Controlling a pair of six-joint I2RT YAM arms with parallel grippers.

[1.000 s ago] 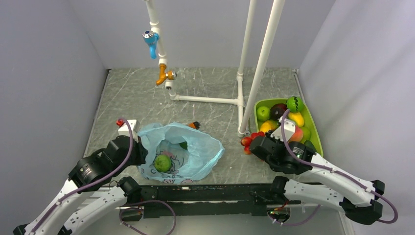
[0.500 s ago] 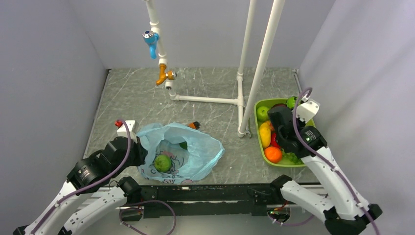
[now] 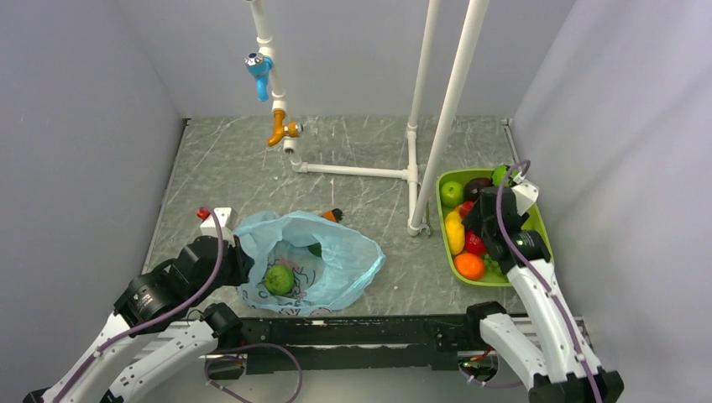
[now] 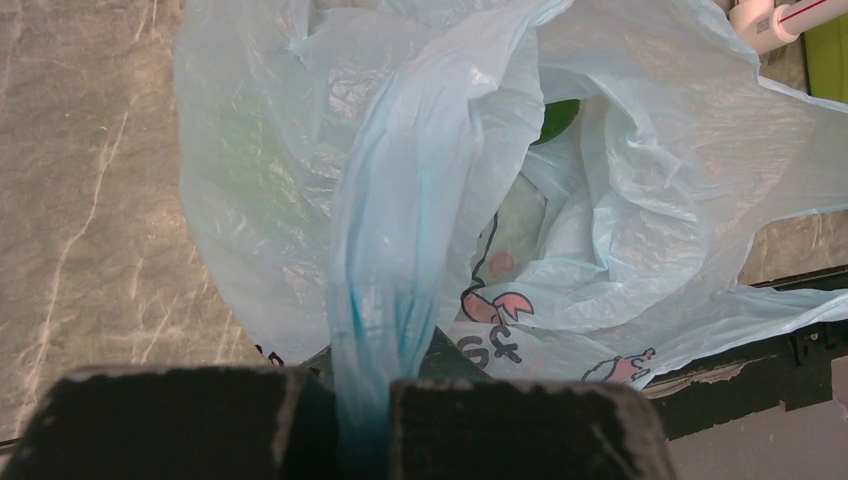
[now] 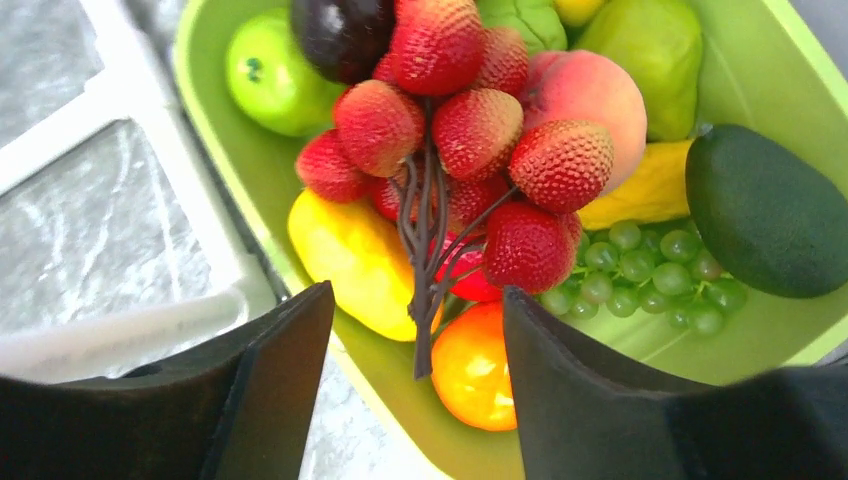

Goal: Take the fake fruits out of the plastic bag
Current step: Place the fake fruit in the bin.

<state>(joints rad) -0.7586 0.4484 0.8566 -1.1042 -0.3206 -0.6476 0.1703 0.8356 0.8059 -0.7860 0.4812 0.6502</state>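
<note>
Left fingers [image 3: 241,252]: closed tight on a bunched fold of the plastic bag's rim, at its left edge.
Plastic bag [image 3: 340,256]: light blue and crinkled, lying with its mouth open on the grey marbled tabletop [image 3: 353,159]. It spreads away to the right of the left fingers and sits well apart from the right fingers.
Inside the bag: a round green fruit [image 3: 280,280] near the left fingers, and a darker green piece [image 3: 314,248] farther in.
Right fingers [image 3: 477,223]: spread apart, gripping nothing, hanging over the green tray [image 3: 540,228].
Lychee bunch [image 5: 460,150]: resting on the tray's other fruits below the right fingers. Its dark stem points into the gap between them and touches neither.
Beside the bunch: a yellow fruit [image 5: 350,250], an orange [image 5: 470,365], green grapes [image 5: 640,270] and an avocado [image 5: 765,210].
</note>
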